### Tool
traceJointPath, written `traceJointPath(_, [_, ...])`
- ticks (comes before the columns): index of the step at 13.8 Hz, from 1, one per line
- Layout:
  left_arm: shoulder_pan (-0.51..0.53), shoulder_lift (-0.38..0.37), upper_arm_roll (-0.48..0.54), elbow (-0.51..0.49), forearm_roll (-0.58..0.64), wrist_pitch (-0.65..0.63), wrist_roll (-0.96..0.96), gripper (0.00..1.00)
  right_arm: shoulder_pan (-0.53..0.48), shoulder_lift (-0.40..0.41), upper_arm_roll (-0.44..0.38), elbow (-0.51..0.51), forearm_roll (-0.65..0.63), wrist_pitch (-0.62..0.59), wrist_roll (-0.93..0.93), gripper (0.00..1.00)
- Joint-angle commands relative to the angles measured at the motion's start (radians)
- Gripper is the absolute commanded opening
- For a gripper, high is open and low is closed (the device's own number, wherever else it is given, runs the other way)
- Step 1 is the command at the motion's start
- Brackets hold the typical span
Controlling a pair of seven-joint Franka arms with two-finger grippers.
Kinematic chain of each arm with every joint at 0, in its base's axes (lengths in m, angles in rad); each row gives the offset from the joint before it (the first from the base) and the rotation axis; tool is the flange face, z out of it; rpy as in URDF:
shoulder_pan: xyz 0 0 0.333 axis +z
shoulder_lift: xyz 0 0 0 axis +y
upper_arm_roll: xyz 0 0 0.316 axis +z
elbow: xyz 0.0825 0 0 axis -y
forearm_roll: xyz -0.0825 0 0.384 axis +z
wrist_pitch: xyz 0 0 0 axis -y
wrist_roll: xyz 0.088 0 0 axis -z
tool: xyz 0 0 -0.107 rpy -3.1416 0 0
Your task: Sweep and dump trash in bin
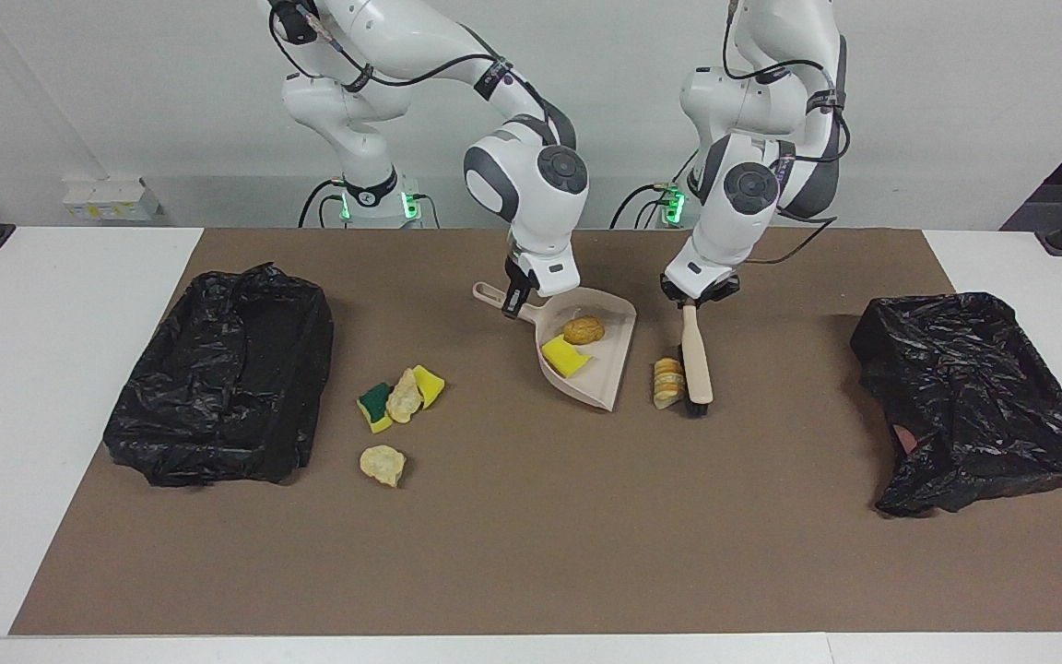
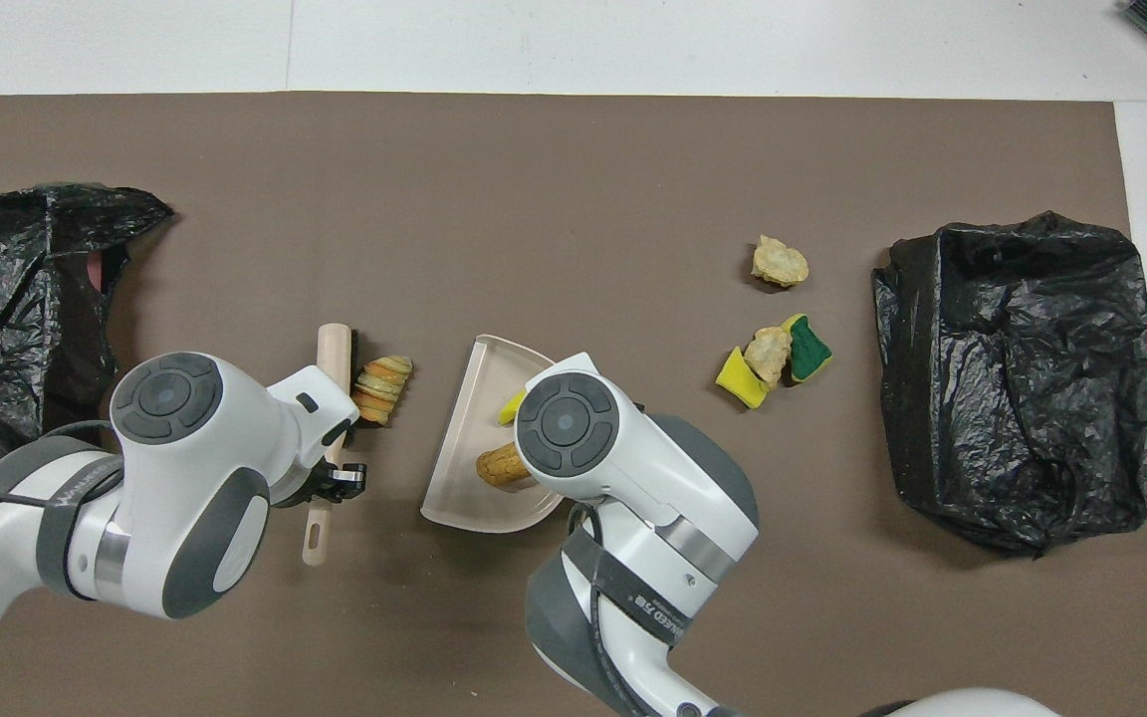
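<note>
Gripping the dustpan (image 1: 597, 355) handle, the right gripper (image 1: 520, 297) holds it beside the brush (image 1: 695, 355), clamped by the left gripper (image 1: 690, 297); a bread lump (image 1: 667, 382) lies between.

The right tool (image 1: 514, 300) grips the handle of the beige dustpan (image 1: 607, 373), which holds a yellow sponge piece (image 1: 564, 357) and a golden lump (image 1: 583, 329). Beside the dustpan, the left tool (image 1: 690, 297) clamps the brush (image 1: 696, 355), bristles against a striped bread lump (image 1: 667, 383).
</note>
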State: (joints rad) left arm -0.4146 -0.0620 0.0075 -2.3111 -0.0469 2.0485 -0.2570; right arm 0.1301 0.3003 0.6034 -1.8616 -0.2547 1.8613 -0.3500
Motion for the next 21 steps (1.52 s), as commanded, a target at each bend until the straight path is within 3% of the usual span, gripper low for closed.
traceJointPath(1, [-0.022,-0.006,0.011,-0.01,-0.014,0.024,0.041,0.0,-0.001,-0.009,0.05,-0.001,-0.014,-0.072,0.145,0.0])
traceJointPath(5, [-0.064,-0.007,-0.032,-0.01,-0.05,0.03,0.047,0.0,-0.003,-0.039,0.055,-0.025,-0.012,-0.14,0.221,0.0])
traceJointPath(8, [-0.064,-0.01,-0.099,0.007,-0.164,0.012,0.155,0.0,-0.003,-0.041,0.056,-0.016,-0.009,-0.215,0.284,0.0])
traceJointPath(13, [-0.061,-0.013,-0.165,0.099,-0.302,-0.201,0.18,0.0,-0.001,-0.041,0.056,-0.011,-0.003,-0.218,0.304,0.0])
traceJointPath(17, [-0.027,-0.018,-0.149,0.167,-0.288,-0.304,0.177,0.0,-0.003,-0.035,0.056,-0.011,-0.003,-0.2,0.304,0.0])
traceJointPath(21, [0.011,-0.042,-0.139,0.162,-0.121,-0.306,-0.02,0.0,-0.017,-0.041,0.049,-0.005,-0.001,-0.197,0.261,0.0])
